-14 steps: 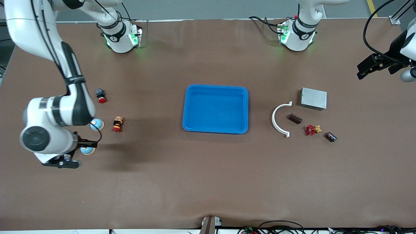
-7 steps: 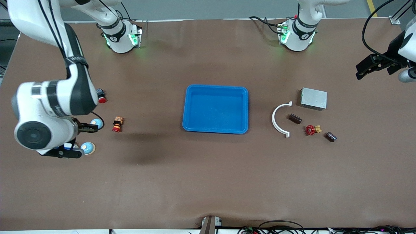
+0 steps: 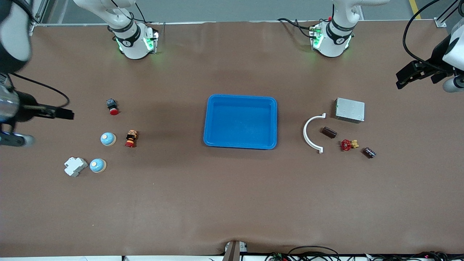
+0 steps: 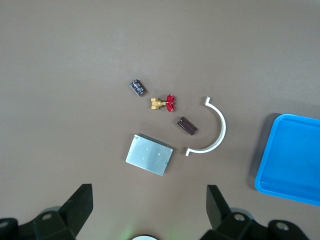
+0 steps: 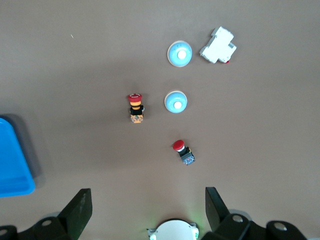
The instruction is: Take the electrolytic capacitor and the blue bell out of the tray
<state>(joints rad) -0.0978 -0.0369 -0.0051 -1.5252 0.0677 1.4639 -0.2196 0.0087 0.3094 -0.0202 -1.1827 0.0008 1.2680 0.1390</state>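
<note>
Both tools hang open and empty: the left tool (image 4: 147,212) above the surface's left-arm end, the right tool (image 5: 145,210) above its right-arm end. 2 bells (image 3: 108,139) (image 3: 97,165) and 2 capacitors (image 3: 329,132) (image 3: 369,152) lie on the surface (image 3: 232,203) beside the blue tray (image 3: 240,145).

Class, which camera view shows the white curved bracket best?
The left wrist view: the white curved bracket lies unobstructed, its whole arc plain beside the blue tray. The front view shows it whole but smaller. The right wrist view does not show it.
</note>
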